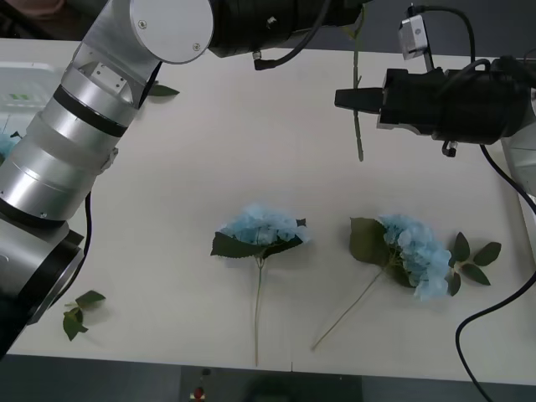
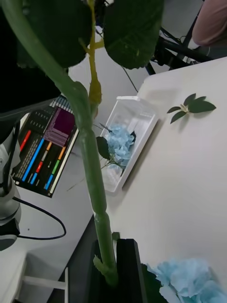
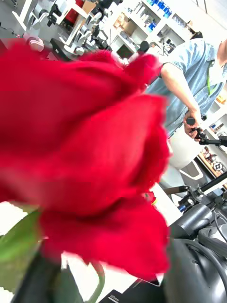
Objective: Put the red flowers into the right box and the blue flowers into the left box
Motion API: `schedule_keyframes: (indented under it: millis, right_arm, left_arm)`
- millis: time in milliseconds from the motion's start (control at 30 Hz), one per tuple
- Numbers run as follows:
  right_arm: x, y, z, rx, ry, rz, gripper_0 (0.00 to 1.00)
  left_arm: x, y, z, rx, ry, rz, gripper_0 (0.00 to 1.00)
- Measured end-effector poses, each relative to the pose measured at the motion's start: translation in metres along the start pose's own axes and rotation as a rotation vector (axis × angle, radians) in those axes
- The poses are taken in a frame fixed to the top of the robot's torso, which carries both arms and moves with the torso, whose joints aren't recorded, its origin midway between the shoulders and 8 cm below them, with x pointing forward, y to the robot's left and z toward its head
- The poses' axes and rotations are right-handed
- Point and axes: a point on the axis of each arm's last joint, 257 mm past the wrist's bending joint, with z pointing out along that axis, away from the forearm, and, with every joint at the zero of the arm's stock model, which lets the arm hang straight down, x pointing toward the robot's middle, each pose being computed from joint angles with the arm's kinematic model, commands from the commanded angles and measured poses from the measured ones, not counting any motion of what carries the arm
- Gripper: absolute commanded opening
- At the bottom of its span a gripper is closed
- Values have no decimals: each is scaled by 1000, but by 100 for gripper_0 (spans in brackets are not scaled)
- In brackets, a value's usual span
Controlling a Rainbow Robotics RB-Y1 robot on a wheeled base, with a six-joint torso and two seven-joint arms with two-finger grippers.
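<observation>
Red rose (image 3: 90, 180), stem (image 1: 358, 100): pinched by right gripper (image 1: 345, 99) at 1 o'clock; left gripper's state: cannot tell. Advice: carry stem-steady toward right box (image 1: 526, 163).

White table (image 1: 209, 151) — two blue flowers (image 1: 261, 228), loose leaf sprigs (image 1: 77, 311) lying on it.

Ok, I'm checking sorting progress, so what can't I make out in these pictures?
Right box: front view, cut off by the edge and behind the right arm, contents hidden.
Left box: front view, mostly behind the left arm.
Red flower: front view, head cut off by the top edge.
Table: left wrist view, blocked by that blurred flower.
</observation>
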Motion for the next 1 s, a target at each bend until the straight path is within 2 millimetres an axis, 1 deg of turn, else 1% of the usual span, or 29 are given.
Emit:
schedule_keyframes:
  millis: [233, 333, 433, 533, 633, 700, 767, 833, 900, 1000]
  right_arm:
    - [-2, 5, 0, -21, -9, 7, 0]
    - [-5, 8, -6, -30, -17, 11, 0]
    - [-8, 7, -23, -25, -24, 21, 0]
    - [-3, -1, -48, 9, -7, 31, 0]
    - [6, -9, -81, 52, 21, 40, 0]
    - [7, -15, -107, 93, 19, 51, 0]
    - [7, -20, -137, 138, 10, 70, 0]
    - [8, -25, -169, 194, 4, 98, 0]
    - [12, -32, -204, 267, 1, 139, 0]
    - [27, -49, -264, 446, 36, 197, 0]
  left_arm:
    - [0, 0, 0, 0, 0, 0, 100]
    - [0, 0, 0, 0, 0, 0, 100]
    - [0, 0, 0, 0, 0, 0, 100]
    - [5, 4, 0, -7, 6, -8, 100]
    - [27, 18, 0, -23, 35, -44, 100]
    - [40, 19, -3, -6, 54, -96, 100]
    - [55, 19, -10, 15, 88, -148, 100]
    - [72, 19, -22, 25, 150, -169, 100]
    - [85, 16, -38, 40, 203, -175, 100]
    - [105, 13, -61, 50, 269, -172, 100]
